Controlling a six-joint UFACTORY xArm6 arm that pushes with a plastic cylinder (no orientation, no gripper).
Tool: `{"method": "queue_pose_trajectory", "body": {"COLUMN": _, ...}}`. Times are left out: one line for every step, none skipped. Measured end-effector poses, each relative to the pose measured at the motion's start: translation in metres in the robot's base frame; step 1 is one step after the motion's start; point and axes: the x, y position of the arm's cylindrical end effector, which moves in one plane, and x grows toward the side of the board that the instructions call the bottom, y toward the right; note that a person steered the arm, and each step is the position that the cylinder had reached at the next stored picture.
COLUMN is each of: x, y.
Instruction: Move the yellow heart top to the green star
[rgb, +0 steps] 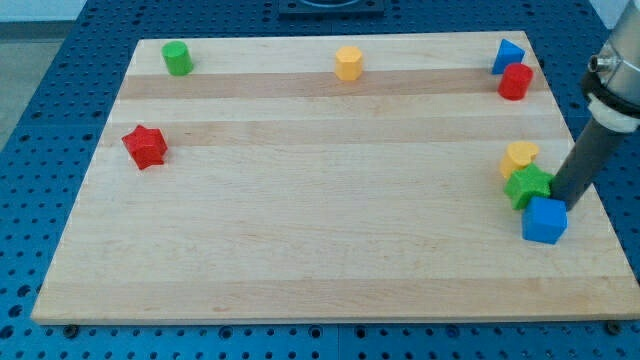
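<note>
Rod tip (566, 203) sits just right of green star (528, 186), yellow heart (519, 157) touching star's top; no pincer visible.

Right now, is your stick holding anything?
No gripper here: my tip holds nothing. It sits at the view's right of the green star, just above the blue cube.

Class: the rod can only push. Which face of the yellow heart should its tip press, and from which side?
Press the yellow heart on its far face, coming from the view's top left. It already touches the top of the green star, so probably only a light nudge toward the star is needed. My tip is now right of the star, above the blue cube.
</note>
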Motion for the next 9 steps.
{"method": "queue_pose_trajectory", "body": {"x": 0.0, "y": -0.017}}
{"method": "queue_pose_trajectory", "body": {"x": 0.0, "y": -0.029}}
{"method": "queue_pose_trajectory", "body": {"x": -0.003, "y": -0.031}}
{"method": "queue_pose_trajectory", "body": {"x": -0.011, "y": -0.031}}
{"method": "queue_pose_trajectory", "body": {"x": -0.023, "y": -0.027}}
{"method": "queue_pose_trajectory", "body": {"x": -0.032, "y": -0.017}}
{"method": "queue_pose_trajectory", "body": {"x": -0.04, "y": -0.013}}
{"method": "queue_pose_trajectory", "body": {"x": -0.04, "y": -0.006}}
{"method": "queue_pose_trajectory", "body": {"x": -0.045, "y": -0.007}}
